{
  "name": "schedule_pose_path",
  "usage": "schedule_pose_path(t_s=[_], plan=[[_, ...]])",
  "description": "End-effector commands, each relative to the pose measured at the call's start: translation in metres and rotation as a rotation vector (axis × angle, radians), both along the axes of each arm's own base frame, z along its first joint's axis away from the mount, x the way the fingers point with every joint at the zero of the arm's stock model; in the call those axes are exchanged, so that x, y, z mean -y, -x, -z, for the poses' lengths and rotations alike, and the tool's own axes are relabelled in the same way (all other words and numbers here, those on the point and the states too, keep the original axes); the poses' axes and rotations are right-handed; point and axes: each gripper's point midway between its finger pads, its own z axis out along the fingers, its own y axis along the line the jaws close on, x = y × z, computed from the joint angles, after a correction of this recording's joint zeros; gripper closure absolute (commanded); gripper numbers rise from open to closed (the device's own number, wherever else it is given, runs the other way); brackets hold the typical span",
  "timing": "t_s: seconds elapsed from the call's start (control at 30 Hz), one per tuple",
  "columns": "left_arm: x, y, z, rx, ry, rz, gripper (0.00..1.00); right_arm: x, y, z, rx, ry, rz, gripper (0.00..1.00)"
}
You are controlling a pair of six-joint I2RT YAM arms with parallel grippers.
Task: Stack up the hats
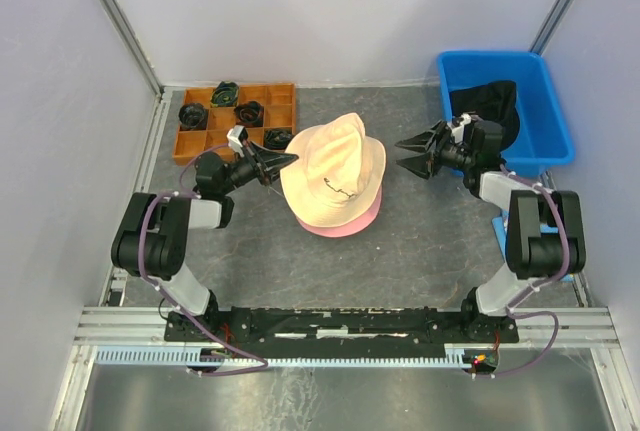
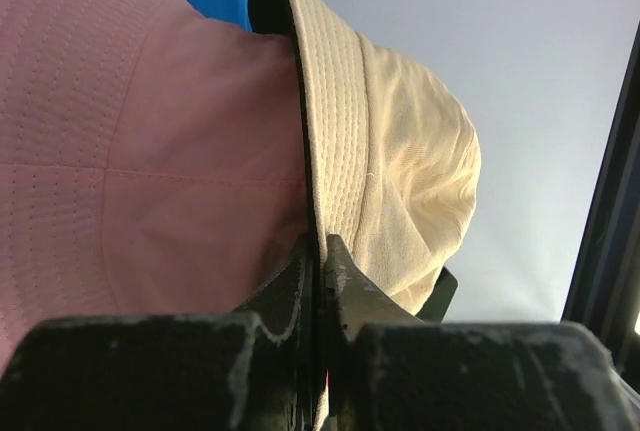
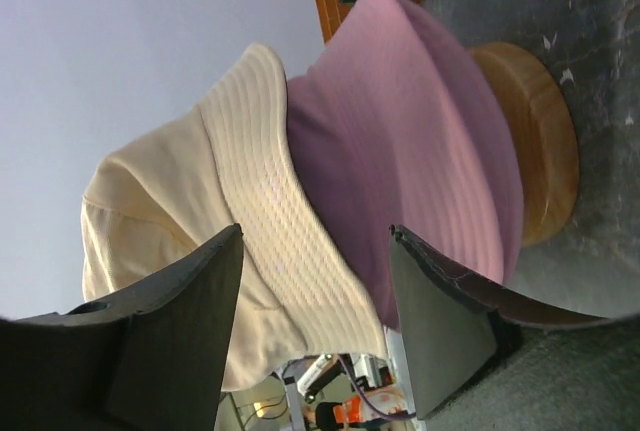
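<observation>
The left jaws are shut tight on the left edge of the beige hat's (image 2: 390,181) brim, the fabric pinched between the two tips. The pink hat (image 2: 130,151) lies directly beneath that brim. Behind the jaws, the left arm (image 1: 165,231) is folded at the elbow over the near left of the surface (image 1: 430,241), with its forearm reaching right and slightly far towards the hats.

The right jaws are wide apart and hold nothing. They are level and point left at the beige hat's right side, close to it but apart from it. The right arm (image 1: 535,231) rises from its near-right base, and its wrist is turned left in front of the blue bin (image 1: 555,141).

The beige hat sits on top of the pink hat at the middle of the surface, and the pink hat covers a wooden stand (image 3: 535,141). A black hat (image 1: 490,101) lies in the blue bin at the far right. At the far left is an orange tray (image 1: 270,96) holding dark coiled bundles (image 1: 247,111).
</observation>
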Motion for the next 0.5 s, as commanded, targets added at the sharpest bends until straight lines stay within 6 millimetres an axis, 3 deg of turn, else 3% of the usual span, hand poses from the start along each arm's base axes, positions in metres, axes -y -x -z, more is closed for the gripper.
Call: schedule_pose_path(t_s=[0.0,0.2,0.47], plan=[[-0.001,-0.009,-0.006,0.069,-0.025,-0.008,0.97,-0.006,-0.022,-0.021,0.147,-0.119,-0.002,0.32],[-0.001,-0.010,-0.003,0.062,-0.025,-0.010,0.97,-0.020,-0.029,-0.025,0.166,-0.190,-0.012,0.32],[0.000,-0.012,-0.002,0.059,-0.025,-0.009,0.97,-0.036,-0.012,-0.017,0.135,-0.173,-0.069,0.31]])
